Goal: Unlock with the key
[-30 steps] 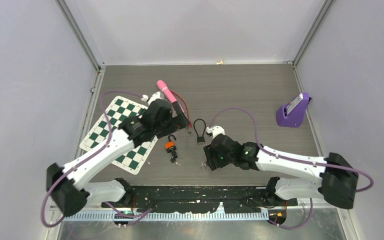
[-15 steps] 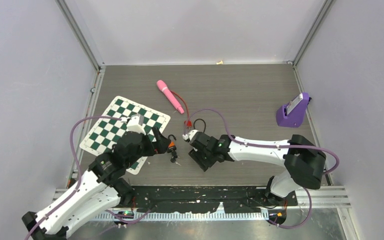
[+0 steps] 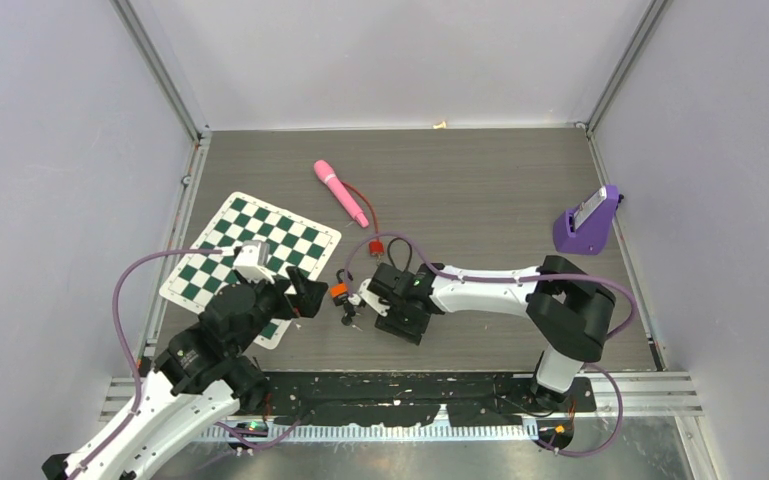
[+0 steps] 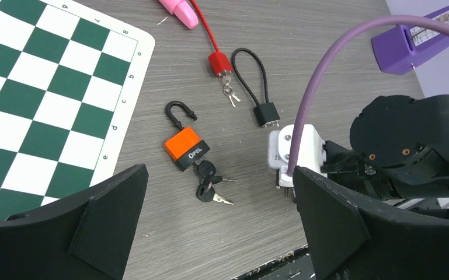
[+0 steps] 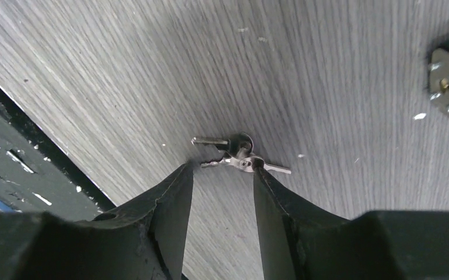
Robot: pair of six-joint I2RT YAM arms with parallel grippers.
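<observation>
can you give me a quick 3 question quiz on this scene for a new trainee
1. True or false: the orange padlock has its shackle open.
2. The small silver keys lie at the body of a cable lock of which colour? A red, B black, C purple.
3. Fill in: the right gripper has its jaws ___.
Key: 1 true; 2 A; 3 part shut.
</observation>
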